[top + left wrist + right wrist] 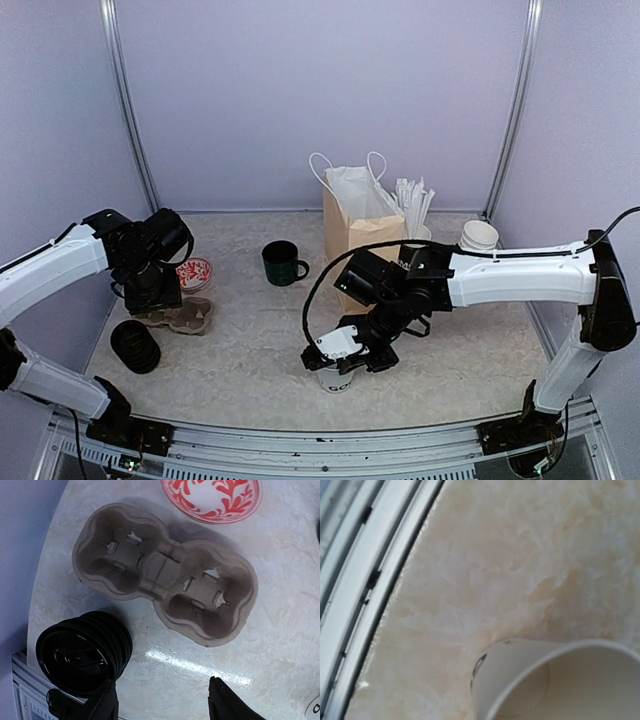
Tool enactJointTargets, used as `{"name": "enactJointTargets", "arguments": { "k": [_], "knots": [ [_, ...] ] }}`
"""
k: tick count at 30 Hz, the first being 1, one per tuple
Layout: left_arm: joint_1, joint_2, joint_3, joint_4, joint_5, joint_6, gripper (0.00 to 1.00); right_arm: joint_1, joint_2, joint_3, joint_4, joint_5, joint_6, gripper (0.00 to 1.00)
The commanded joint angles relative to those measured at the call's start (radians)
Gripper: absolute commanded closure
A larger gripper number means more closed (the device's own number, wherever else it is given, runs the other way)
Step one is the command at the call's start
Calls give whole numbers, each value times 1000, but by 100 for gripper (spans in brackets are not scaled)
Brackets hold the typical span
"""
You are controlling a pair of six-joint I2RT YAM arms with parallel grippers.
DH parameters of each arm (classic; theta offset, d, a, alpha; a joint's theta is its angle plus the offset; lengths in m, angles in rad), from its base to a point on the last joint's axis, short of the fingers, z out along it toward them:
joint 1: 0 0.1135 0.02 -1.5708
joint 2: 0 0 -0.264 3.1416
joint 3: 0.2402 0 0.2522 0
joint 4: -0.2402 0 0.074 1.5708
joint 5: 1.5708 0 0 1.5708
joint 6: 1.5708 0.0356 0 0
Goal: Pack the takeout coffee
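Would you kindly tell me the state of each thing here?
Lettered white paper cup: lidless, empty.
Right pincer: shut on its rim.
Left pincer: open, empty.
Brown paper bag: open, upright.
Brown pulp cup carrier: empty.
Dark green handled mug: upright.

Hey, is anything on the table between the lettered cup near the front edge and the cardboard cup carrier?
No, the table between cup and carrier looks bare. The left gripper hangs open close by the carrier, though.
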Motion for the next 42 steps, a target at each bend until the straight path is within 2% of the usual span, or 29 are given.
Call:
{"name": "enactJointTargets", "arguments": {
  "k": [1, 2, 5, 6, 9, 11, 15, 21, 42],
  "knots": [
    [84, -51, -50, -7, -27, 5, 40, 12, 12, -28, 77, 17, 24, 100],
    [102, -59, -62, -1, -30, 11, 41, 12, 14, -32, 81, 18, 26, 100],
    [143, -65, -95, 23, -13, 35, 43, 12, 0, -55, 99, 39, 24, 83],
    [149, -64, -108, 31, -8, 37, 45, 12, -13, -59, 102, 43, 27, 74],
    [152, -57, -126, 40, -3, 30, 49, 10, -64, -58, 77, 20, 17, 61],
    [152, -52, -134, 34, -6, 21, 50, 9, -105, -51, 49, -1, 8, 56],
    [175, -50, -162, 46, -6, 27, 53, 8, -165, -32, 22, -21, 13, 54],
    [229, -40, -221, 111, 12, 77, 59, 3, -206, -29, 18, 28, 14, 54],
    [271, -12, -226, 150, 20, 138, 85, -8, -164, -15, 5, 73, 16, 58]
  ]
}}
